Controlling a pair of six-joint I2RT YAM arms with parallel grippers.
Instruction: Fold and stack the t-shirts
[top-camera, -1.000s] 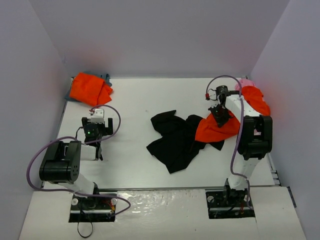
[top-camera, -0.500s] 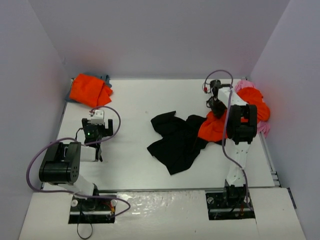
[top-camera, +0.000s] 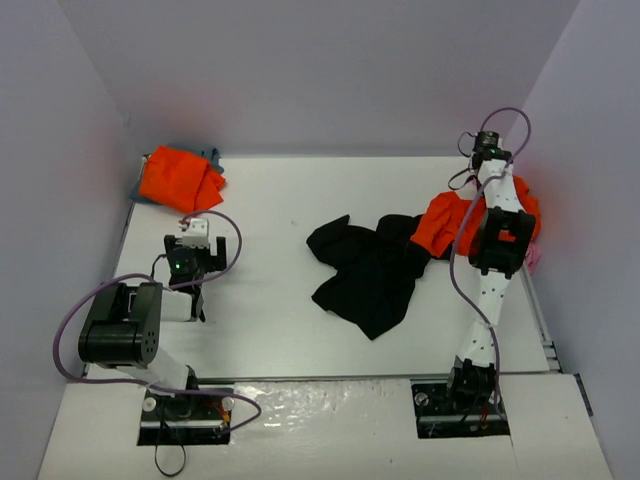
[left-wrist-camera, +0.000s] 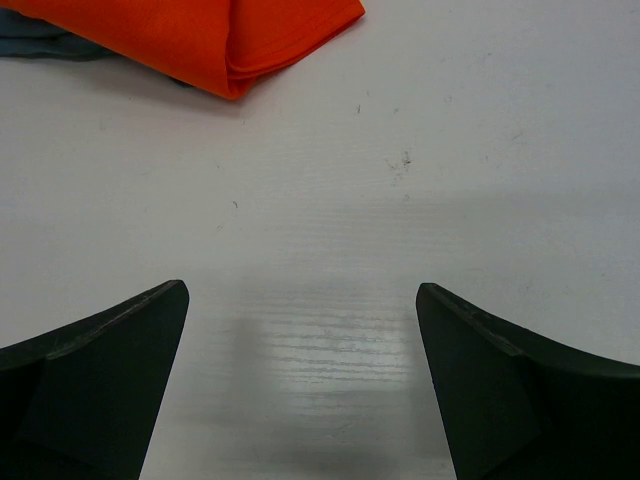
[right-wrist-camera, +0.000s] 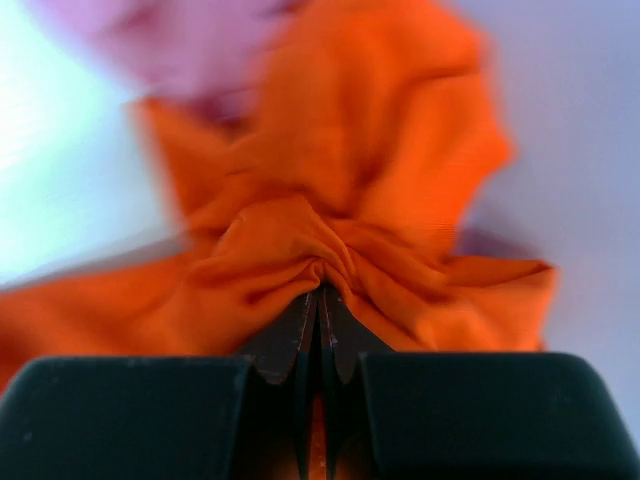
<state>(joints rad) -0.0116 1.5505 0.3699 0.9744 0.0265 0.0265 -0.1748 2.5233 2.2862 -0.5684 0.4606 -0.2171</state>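
Right pincer (right-wrist-camera: 318, 298) is pinched tight on a bunch of the orange t-shirt (top-camera: 450, 220), at the far right of the worktop (top-camera: 270, 200). The black t-shirt (top-camera: 375, 270) sprawls crumpled mid-worktop, touching that orange cloth. Left pincer (left-wrist-camera: 300, 292) hangs spread wide over bare worktop, near the folded orange t-shirt (top-camera: 180, 178) at far left.

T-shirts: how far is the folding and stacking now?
Done, apparently: one folded orange t-shirt lies on a blue-grey t-shirt, far left. In hand: the right gripper is shut on the second orange t-shirt. Left: the crumpled black t-shirt and the pink t-shirt.
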